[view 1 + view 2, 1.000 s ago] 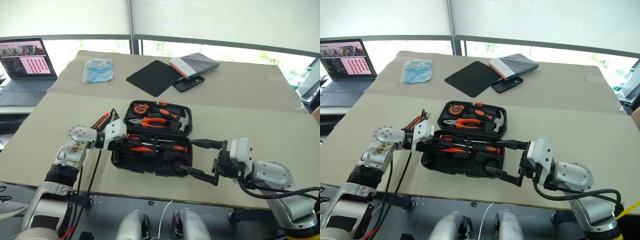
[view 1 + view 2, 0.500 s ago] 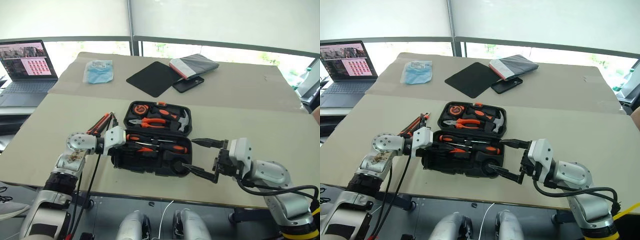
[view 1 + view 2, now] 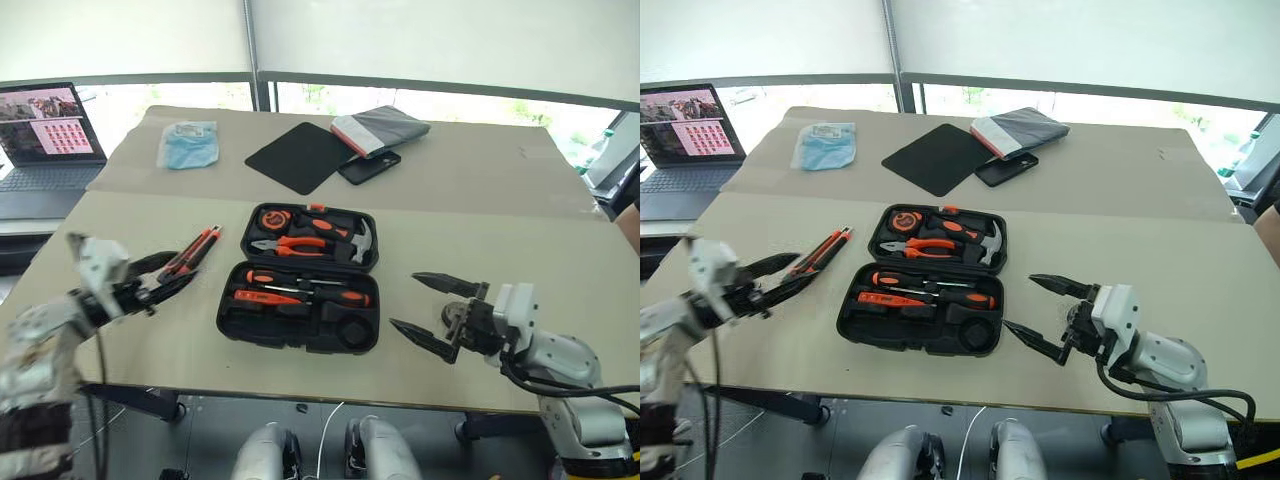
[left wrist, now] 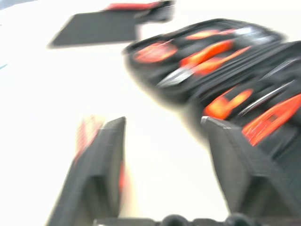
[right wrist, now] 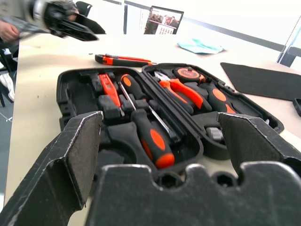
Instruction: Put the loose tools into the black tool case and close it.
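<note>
Beige table (image 3: 480, 190) under bright windows. Black tool case (image 3: 300, 278) lies open near table's front edge, screwdrivers (image 3: 300, 292) seated in near half. Utility knife (image 3: 195, 252) lies loose on table toward left edge. Left gripper (image 3: 165, 283) fingers apart, empty, tips at knife's near end. Right gripper (image 3: 432, 308) spread wide, empty, beside case's right side.
</note>
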